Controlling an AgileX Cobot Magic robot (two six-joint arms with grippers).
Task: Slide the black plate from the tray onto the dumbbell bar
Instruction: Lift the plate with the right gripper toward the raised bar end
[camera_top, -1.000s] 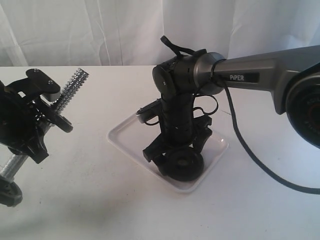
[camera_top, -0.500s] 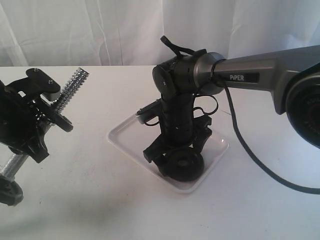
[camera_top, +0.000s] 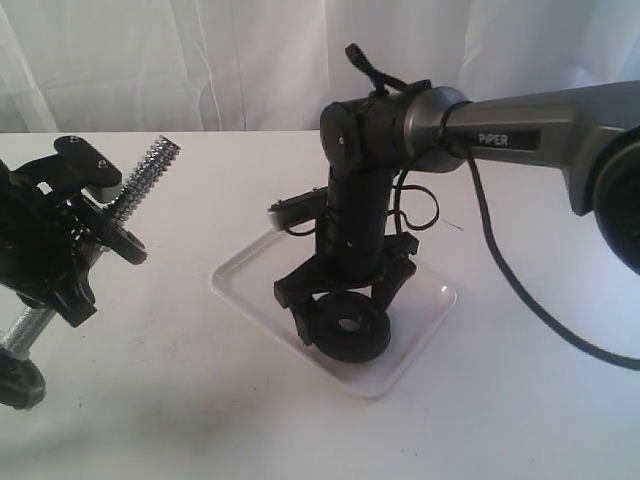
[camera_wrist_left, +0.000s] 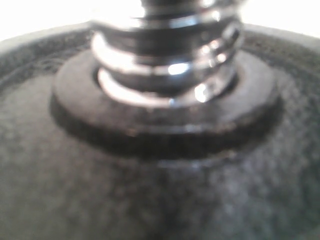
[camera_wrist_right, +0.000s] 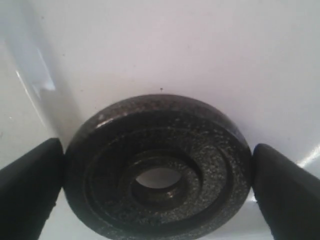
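Note:
The black plate (camera_top: 372, 337) is tilted on edge over the tray (camera_top: 240, 290), and my right gripper (camera_top: 342, 318) is shut on its rim from above. In the right wrist view the plate (camera_wrist_right: 210, 160) fills the gap in my right gripper (camera_wrist_right: 157, 185), with the black fingers (camera_wrist_right: 27, 185) pressed against both sides and the white tray (camera_wrist_right: 150, 45) behind. At the left, my left gripper (camera_top: 70, 230) holds the dumbbell bar (camera_top: 150, 170) slanted, threaded end up. The left wrist view shows only the chrome thread (camera_wrist_left: 165, 55) rising from a black disc (camera_wrist_left: 150, 190); its fingers are hidden.
A white curtain hangs behind the white table. A black cable (camera_top: 520, 300) trails from the right arm across the table on the right. A black disc (camera_top: 18, 385) sits at the bar's lower end near the left edge.
My right gripper has shifted slightly left and risen, and the black plate has tipped up in it and moved left with it. The left arm and bar have stayed put.

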